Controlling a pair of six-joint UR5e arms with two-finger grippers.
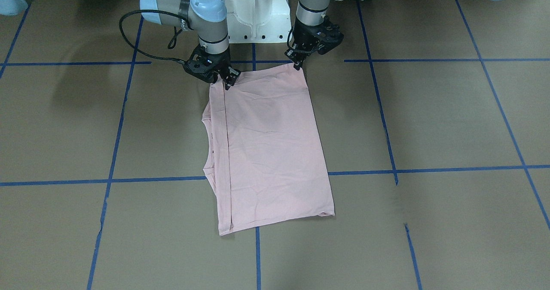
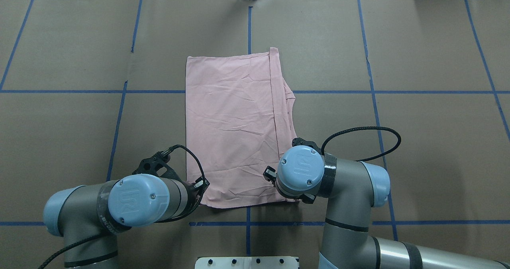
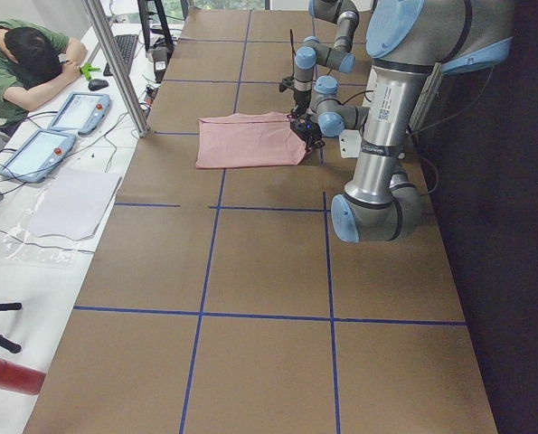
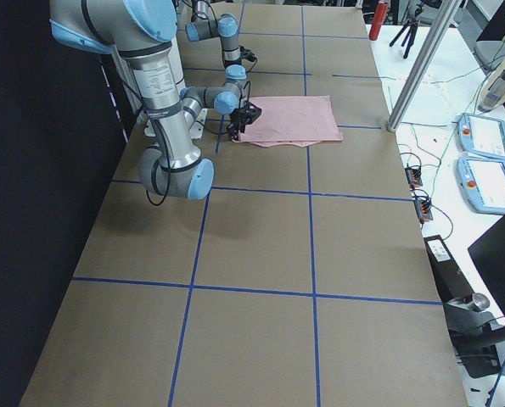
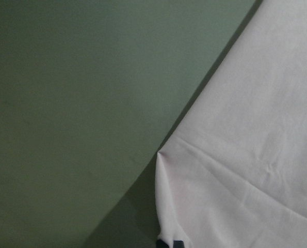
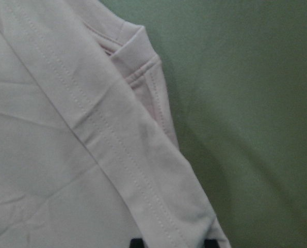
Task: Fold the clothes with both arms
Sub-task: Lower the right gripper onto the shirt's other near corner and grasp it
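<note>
A pink garment (image 1: 270,148) lies folded in a long rectangle on the brown table, with a hemmed strip along one side (image 2: 279,101). My left gripper (image 1: 297,65) is shut on its near corner; the left wrist view shows the cloth (image 5: 236,175) puckered into the dark fingertips (image 5: 168,243). On the other near corner, by the hem, my right gripper (image 1: 227,82) is closing. In the right wrist view two dark fingertips (image 6: 136,242) show at the bottom with the hem (image 6: 117,150) between them. The corner in my left gripper is raised slightly and casts a shadow. From overhead, the wrists hide both grippers.
Blue tape lines (image 1: 258,255) grid the brown table. The robot's white base (image 1: 253,10) stands just behind the garment. In the exterior left view a person (image 3: 24,63) leans on a side bench beside tablets (image 3: 33,149) and a metal post (image 3: 115,68).
</note>
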